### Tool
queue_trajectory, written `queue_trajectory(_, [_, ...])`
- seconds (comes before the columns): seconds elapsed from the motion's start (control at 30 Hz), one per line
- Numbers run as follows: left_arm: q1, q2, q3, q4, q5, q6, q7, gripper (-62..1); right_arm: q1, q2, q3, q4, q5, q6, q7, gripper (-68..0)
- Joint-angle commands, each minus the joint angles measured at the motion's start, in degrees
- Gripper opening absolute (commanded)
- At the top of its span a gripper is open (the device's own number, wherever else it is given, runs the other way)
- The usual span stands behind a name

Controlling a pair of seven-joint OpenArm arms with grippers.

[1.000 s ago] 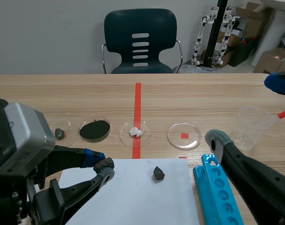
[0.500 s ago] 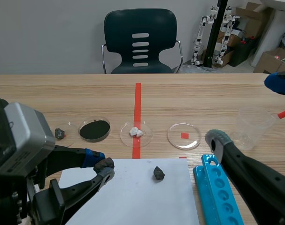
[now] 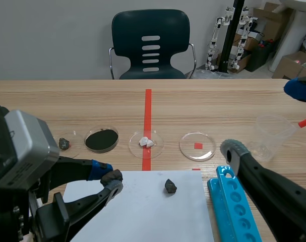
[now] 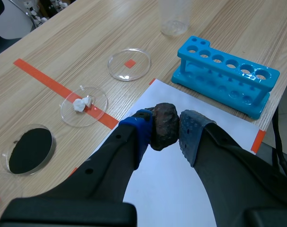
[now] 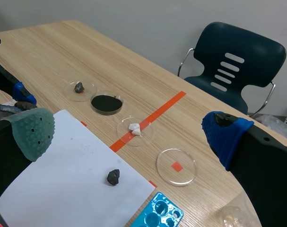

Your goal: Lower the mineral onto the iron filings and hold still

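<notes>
Between the two pads of the left claw (image 4: 168,127) sits the mineral (image 4: 163,124), a dark brown, rough lump. The blue pad presses on one side and the grey dotted pad on the other, so the claw is closed firmly on it with only the lump's width between the fingers. In the scene view the claw and its lump hang over the far left part of a white sheet of paper (image 3: 142,212). The dish of iron filings (image 3: 102,140), a round clear dish filled with black powder, lies farther out on the table. It is well apart from the mineral and left of the red tape line.

Just left of that dish is a smaller dish holding a grey stone (image 3: 65,144). On the tape line stands a dish with white bits (image 3: 146,142), and right of it is a clear dish (image 3: 197,145). A second dark rock (image 3: 170,186) lies loose on the paper. A blue rack with round holes (image 3: 233,201) lies beside the paper's right edge, and a clear plastic cup (image 3: 271,136) stands beyond it.

The right claw (image 5: 129,135) is spread wide, its fingers far apart and nothing between them, above the right side of the table. A dark green chair (image 3: 150,45) stands behind the table.
</notes>
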Motion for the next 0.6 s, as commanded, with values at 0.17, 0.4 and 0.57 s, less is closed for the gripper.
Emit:
queue_trajectory(0.17, [0.1, 0.4, 0.2, 0.5, -0.2, 0.0, -1.0, -50.7, 0.1, 0.3, 0.4, 0.7, 0.8, 0.0, 0.6, 0.4])
queue_trajectory(0.4, [-0.2, 0.7, 0.2, 0.5, -1.3, 3.2, 4.9, -50.7, 0.1, 0.3, 0.4, 0.7, 0.8, 0.0, 0.6, 0.4])
queue_trajectory(0.57, [-2.7, 3.7, 0.1, 0.4, -2.3, 4.5, 14.6, -50.7, 0.1, 0.2, 0.4, 0.7, 0.8, 0.0, 0.6, 0.4])
